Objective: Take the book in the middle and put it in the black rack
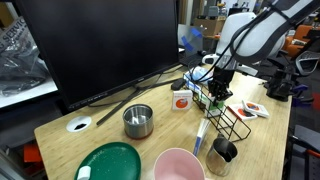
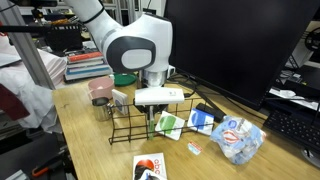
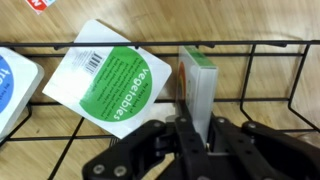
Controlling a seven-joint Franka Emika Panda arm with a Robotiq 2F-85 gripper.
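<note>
In the wrist view my gripper (image 3: 197,125) is shut on the book (image 3: 196,80). The book is a thin white booklet with green on it, seen edge-on and upright between the wires of the black rack (image 3: 265,44). In both exterior views the gripper (image 1: 213,92) (image 2: 152,108) reaches down into the long black wire rack (image 1: 230,122) (image 2: 130,128), and the fingers hide part of the book there.
A white booklet with a green "vegetables" circle (image 3: 110,85) (image 2: 168,125) leans in the rack, next to a blue one (image 2: 203,120). A booklet with an orange-red mark (image 1: 181,99) stands nearby. Also on the table are a steel cup (image 1: 138,121), a pink bowl (image 1: 178,165), a green plate (image 1: 110,162) and a big monitor (image 1: 100,45).
</note>
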